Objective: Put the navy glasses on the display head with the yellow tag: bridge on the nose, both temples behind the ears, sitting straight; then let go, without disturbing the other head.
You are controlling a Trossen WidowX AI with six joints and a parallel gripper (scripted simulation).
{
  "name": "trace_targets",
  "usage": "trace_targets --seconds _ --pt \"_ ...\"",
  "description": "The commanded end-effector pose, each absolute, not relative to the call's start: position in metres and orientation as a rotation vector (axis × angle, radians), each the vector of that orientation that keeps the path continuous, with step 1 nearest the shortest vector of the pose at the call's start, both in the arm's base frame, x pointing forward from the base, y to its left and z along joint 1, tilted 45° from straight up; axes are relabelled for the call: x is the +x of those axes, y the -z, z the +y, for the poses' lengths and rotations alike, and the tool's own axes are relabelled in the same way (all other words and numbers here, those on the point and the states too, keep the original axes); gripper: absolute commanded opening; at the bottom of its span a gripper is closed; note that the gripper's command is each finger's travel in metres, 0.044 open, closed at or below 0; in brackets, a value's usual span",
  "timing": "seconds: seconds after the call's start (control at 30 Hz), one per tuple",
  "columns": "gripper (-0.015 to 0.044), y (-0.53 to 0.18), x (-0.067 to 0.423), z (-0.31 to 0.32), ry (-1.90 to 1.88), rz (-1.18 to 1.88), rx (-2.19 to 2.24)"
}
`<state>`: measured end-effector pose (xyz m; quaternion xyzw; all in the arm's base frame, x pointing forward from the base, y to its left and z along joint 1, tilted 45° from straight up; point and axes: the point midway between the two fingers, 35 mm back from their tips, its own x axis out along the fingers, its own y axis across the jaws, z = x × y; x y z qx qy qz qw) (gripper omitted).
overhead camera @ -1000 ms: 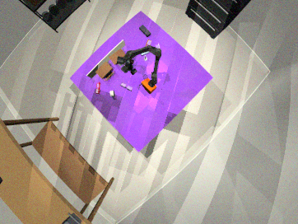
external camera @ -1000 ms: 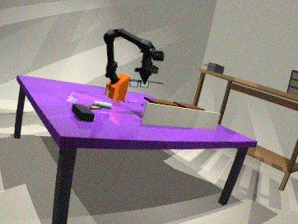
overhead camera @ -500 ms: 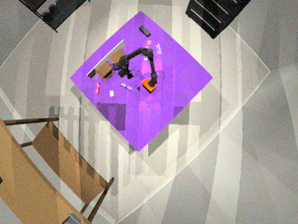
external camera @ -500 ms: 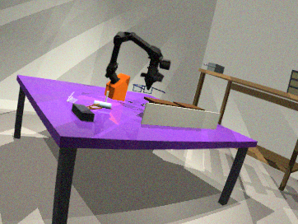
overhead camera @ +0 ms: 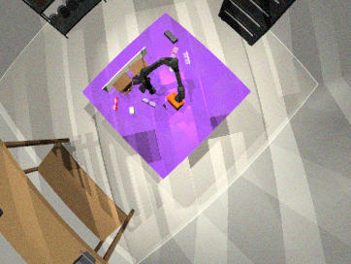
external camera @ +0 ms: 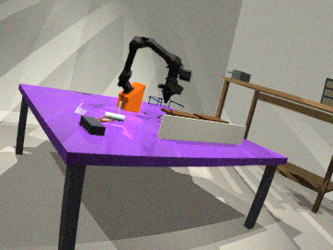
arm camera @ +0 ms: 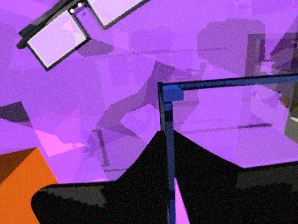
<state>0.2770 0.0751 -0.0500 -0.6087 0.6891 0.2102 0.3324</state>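
Observation:
My gripper (arm camera: 165, 136) (overhead camera: 150, 89) (external camera: 167, 94) is shut on the navy glasses (arm camera: 225, 81) (external camera: 156, 99). It holds them by one thin temple, in the air above the purple table (overhead camera: 213, 82) (external camera: 51, 106) (arm camera: 125, 85). The front bar of the glasses runs to the right in the wrist view. Two brown blocks (overhead camera: 121, 83) (overhead camera: 139, 65) stand just left of the gripper, behind a white panel (external camera: 200, 130) (overhead camera: 124, 68). I cannot make out the display heads or a yellow tag clearly. A grey-green shape (arm camera: 292, 117) shows at the right edge of the wrist view.
A second pair of dark-framed glasses (arm camera: 55, 42) lies on the table. The arm's orange base block (overhead camera: 175, 101) (external camera: 132, 96) (arm camera: 20, 180) stands nearby. A black box (external camera: 92, 124) (overhead camera: 171, 35), a white roll (external camera: 115, 116) and small items lie about. A wooden shelf (external camera: 276, 96) stands to the right.

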Motion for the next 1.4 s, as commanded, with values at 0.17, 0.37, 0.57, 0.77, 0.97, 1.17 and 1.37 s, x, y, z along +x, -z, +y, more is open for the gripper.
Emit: trace_targets --seconds 0.17,0.37,0.57,0.77,0.97,1.17,1.37 --pt "0.0 0.058 0.277 0.068 -0.542 1.801 -1.594" --pt "0.0 0.063 0.277 0.064 -0.542 1.801 -1.594" --pt "0.0 0.068 0.277 0.059 -0.541 1.801 -1.595" --pt "0.0 0.073 0.277 0.055 -0.541 1.801 -1.595" --pt "0.0 0.077 0.277 0.05 -0.541 1.801 -1.595" --pt "0.0 0.081 0.276 0.046 -0.541 1.801 -1.595" --pt "0.0 0.081 0.28 0.045 -0.541 1.801 -1.595"
